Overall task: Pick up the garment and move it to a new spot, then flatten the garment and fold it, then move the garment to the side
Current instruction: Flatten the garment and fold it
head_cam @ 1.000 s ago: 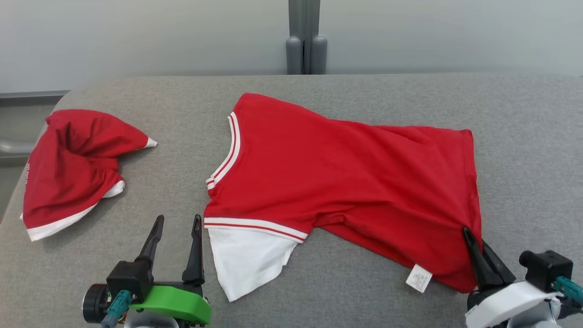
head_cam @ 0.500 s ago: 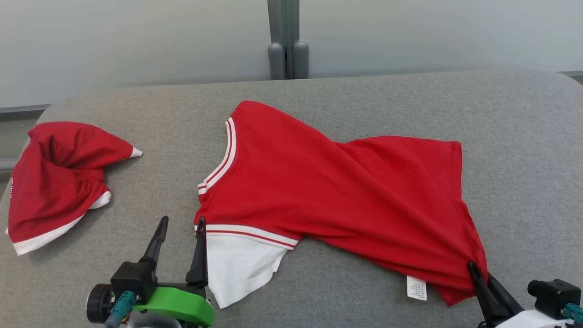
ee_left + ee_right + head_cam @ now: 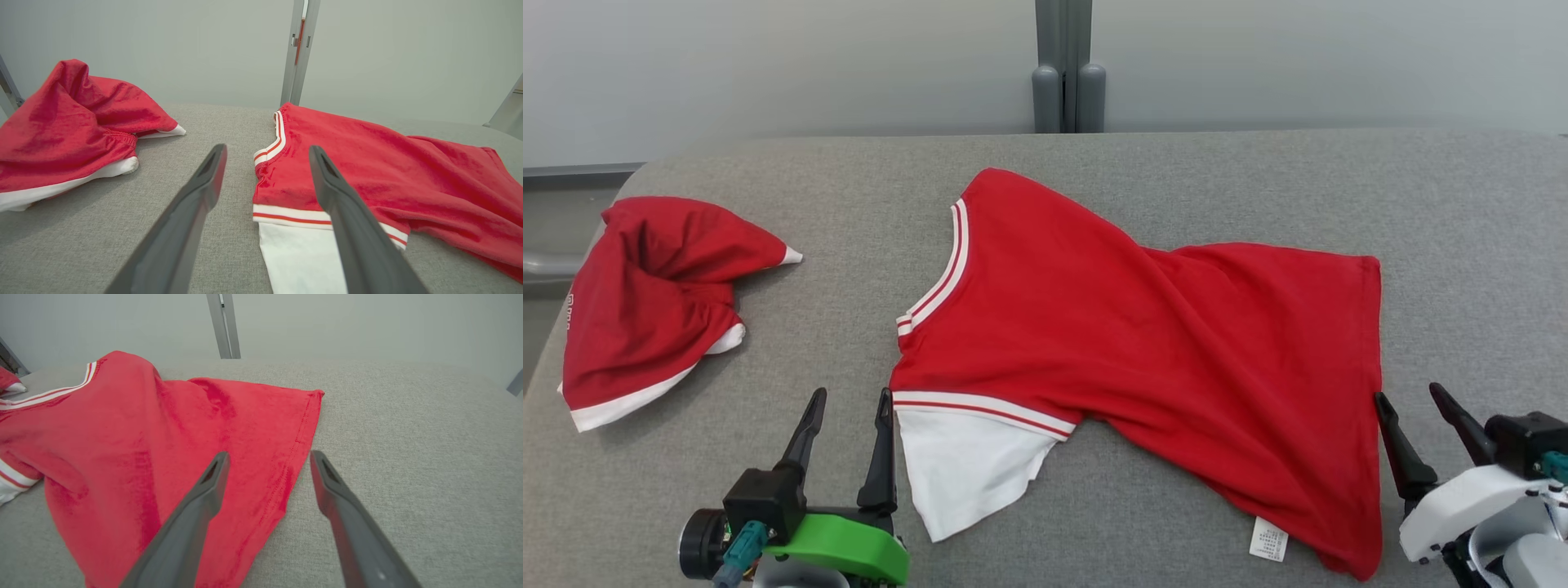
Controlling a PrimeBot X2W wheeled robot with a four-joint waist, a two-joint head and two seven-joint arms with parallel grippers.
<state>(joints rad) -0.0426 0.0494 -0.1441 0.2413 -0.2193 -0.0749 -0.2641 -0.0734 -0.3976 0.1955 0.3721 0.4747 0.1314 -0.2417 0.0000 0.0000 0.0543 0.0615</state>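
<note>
T-shirt (image 3: pixel 1160 343), red with white trim, lies spread over the middle of the grey counter (image 3: pixel 1258 171), with its striped collar (image 3: pixel 939 282) toward the robot's left and its hem (image 3: pixel 1372 327) toward the right. The cloth is not flat: a diagonal ridge crosses the body and the lower edge sags unevenly. A white sleeve (image 3: pixel 964 465) sticks out at the near left corner below a red-and-white band, and a small white care label (image 3: pixel 1268 539) shows near the bottom right corner.

The left end effector (image 3: pixel 852 396) sits at the lower left with its fingers apart and nothing between them. Its inner finger stands just beside the sleeve's edge. The right end effector (image 3: pixel 1406 390) is at the lower right, fingers also spread and empty. In the right wrist view the hem runs between them, one finger over red cloth and the other over bare counter. Whether that finger touches the fabric I cannot tell.

A second red garment (image 3: pixel 654 302) lies bunched at the counter's far left, well apart from the T-shirt. A grey post (image 3: pixel 1068 82) rises behind the counter
</note>
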